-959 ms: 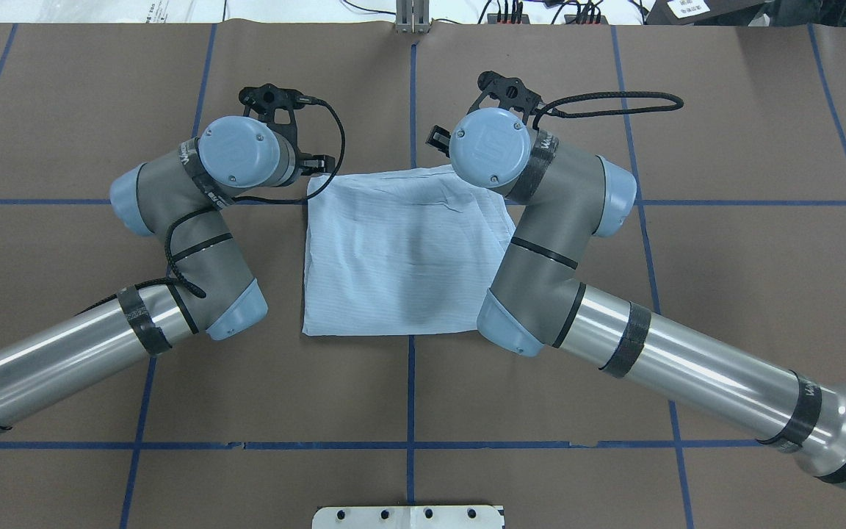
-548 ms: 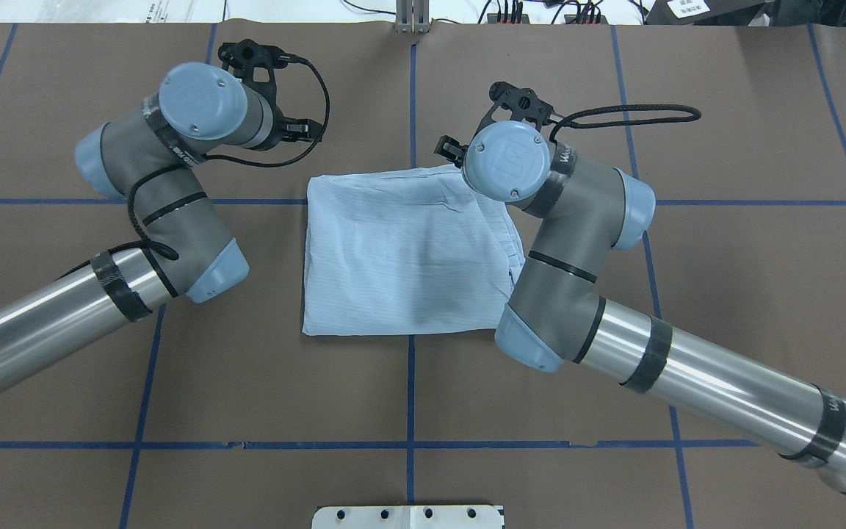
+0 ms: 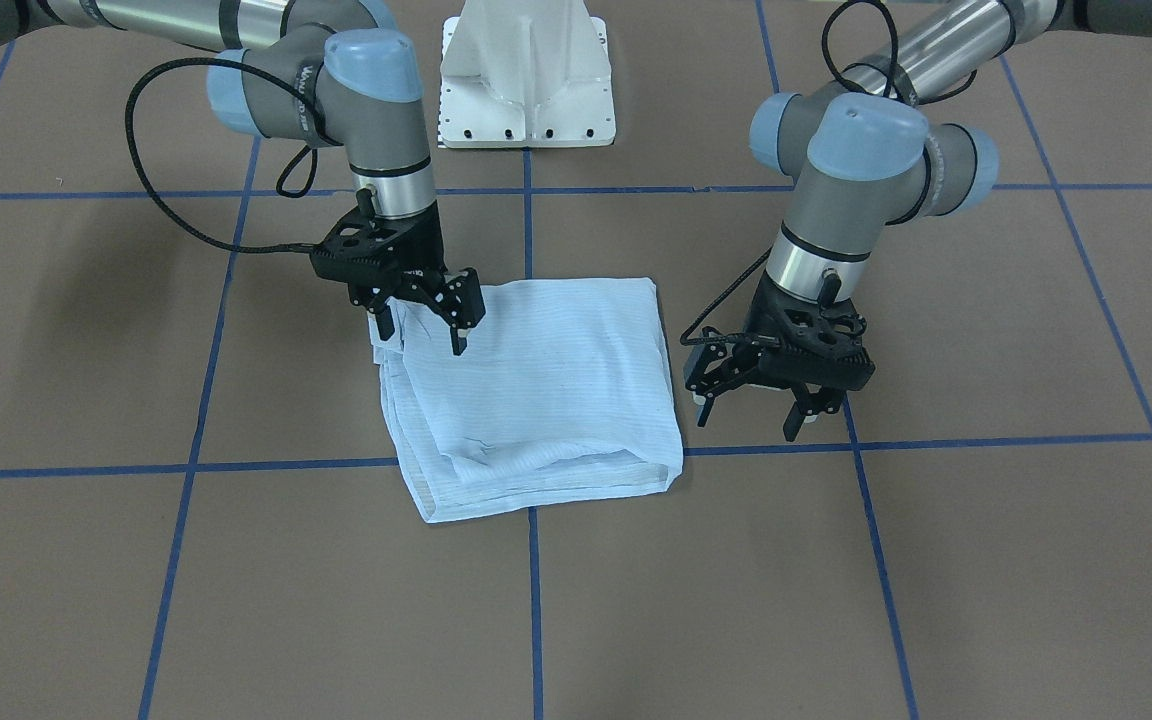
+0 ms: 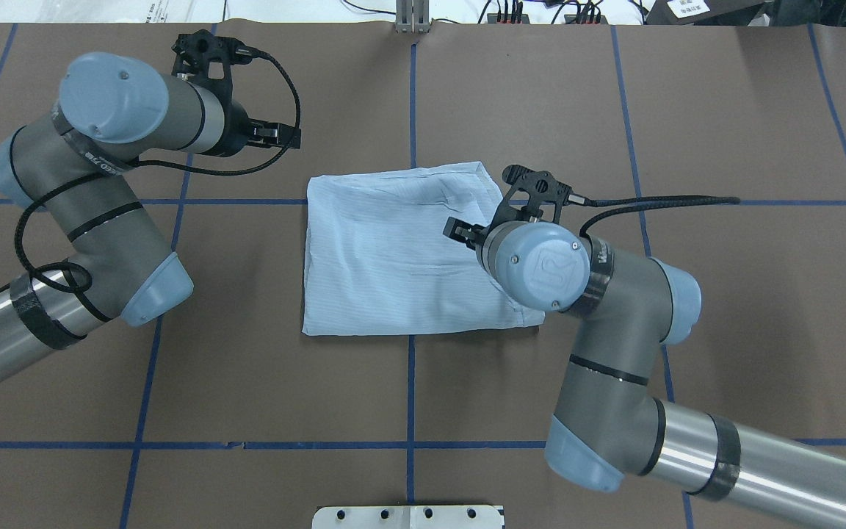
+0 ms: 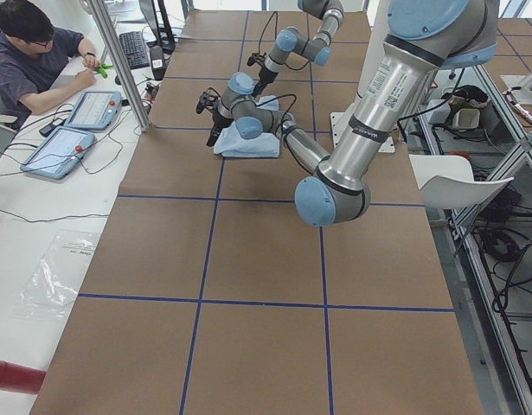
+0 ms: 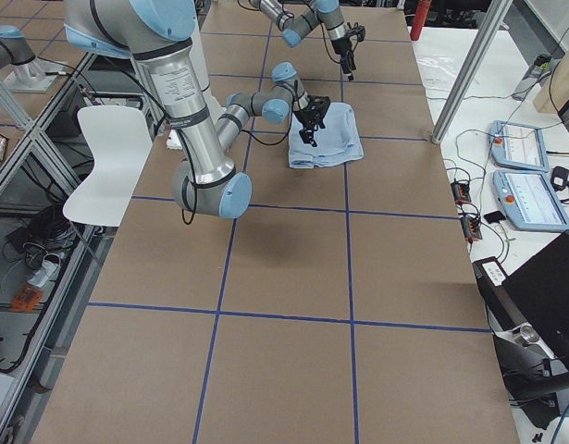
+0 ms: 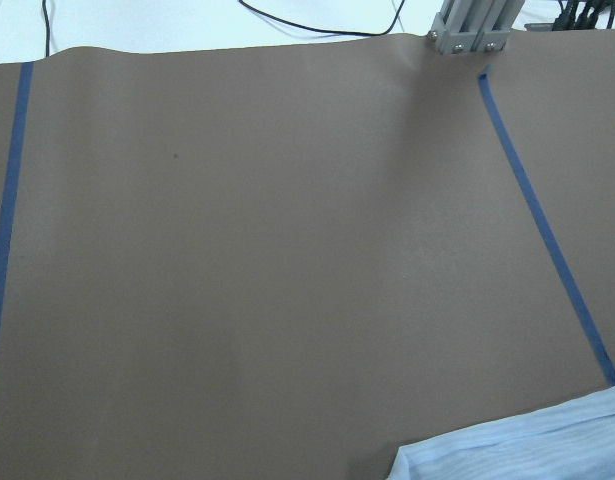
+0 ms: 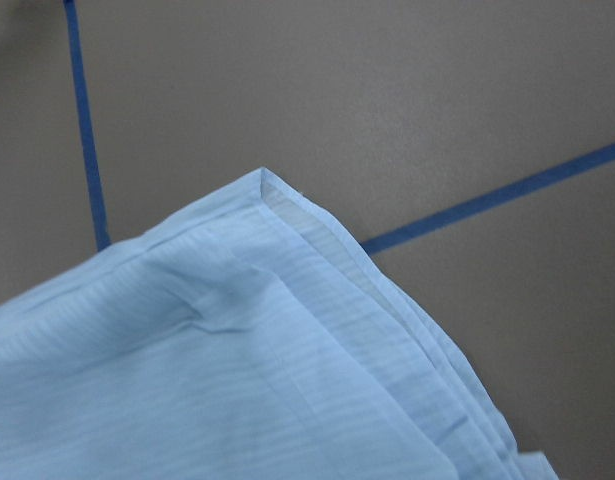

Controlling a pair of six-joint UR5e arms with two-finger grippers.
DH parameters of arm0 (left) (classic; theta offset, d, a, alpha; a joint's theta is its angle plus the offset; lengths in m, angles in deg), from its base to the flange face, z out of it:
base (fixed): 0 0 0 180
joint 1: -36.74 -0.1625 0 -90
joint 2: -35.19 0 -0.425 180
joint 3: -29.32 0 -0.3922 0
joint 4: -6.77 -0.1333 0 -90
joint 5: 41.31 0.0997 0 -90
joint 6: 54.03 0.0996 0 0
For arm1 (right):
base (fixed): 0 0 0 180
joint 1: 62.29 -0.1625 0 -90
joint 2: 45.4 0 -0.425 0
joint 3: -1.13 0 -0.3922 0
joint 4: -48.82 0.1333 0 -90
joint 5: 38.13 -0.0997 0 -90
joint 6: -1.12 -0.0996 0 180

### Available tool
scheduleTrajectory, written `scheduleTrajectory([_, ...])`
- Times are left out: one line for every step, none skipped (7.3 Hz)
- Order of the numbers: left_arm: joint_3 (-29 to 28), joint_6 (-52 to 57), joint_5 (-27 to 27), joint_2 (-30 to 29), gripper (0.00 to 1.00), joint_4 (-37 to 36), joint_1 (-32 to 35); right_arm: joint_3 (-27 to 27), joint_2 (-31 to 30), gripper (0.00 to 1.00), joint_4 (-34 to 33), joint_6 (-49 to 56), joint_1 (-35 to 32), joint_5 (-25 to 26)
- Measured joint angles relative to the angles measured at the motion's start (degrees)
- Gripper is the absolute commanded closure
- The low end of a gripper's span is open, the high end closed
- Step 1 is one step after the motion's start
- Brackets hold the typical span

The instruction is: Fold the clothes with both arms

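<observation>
UR logo on the right arm's blue joint cap (image 4: 549, 268), white lettering on black arm bands (image 4: 602, 256) unreadable

Robotics lab, grid-taped table (image 5: 266, 346), teach pendants (image 6: 517, 143), aluminium framing (image 6: 469, 69)

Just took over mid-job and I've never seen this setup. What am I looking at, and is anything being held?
Two robot arms work at a brown table marked with blue tape. One feed looks down from behind the robot, one faces it, two look along the table from its ends, and two ride the wrists. A pale blue shirt lies folded into a rough square. The right gripper hangs open over the shirt's edge. The left gripper is open over bare table beside it. Nothing is held.
</observation>
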Motion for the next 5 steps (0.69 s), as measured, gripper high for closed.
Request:
scheduleTrajectory([0.53, 0.0, 0.09, 0.19, 0.0, 0.02, 0.0, 0.85, -1.49, 0.0, 0.37, -1.37, 2.14, 1.49])
scheduleTrajectory([0.85, 0.0, 0.23, 0.27, 0.0, 0.05, 0.0, 1.17, -2.33, 0.0, 0.82, -2.14, 3.42, 2.38])
scheduleTrajectory([1.24, 0.02, 0.38, 0.3, 0.0, 0.07, 0.0, 1.24, -3.05, 0.0, 1.48, -2.37, 4.15, 2.87])
scheduleTrajectory([1.73, 0.05, 0.47, 0.32, 0.0, 0.06, -0.01, 1.11, -3.95, 0.0, 2.72, -2.3, 4.65, 3.06])
scheduleTrajectory([2.13, 0.07, 0.51, 0.32, 0.0, 0.05, -0.01, 0.76, -4.76, 0.0, 3.96, -2.16, 5.08, 3.15])
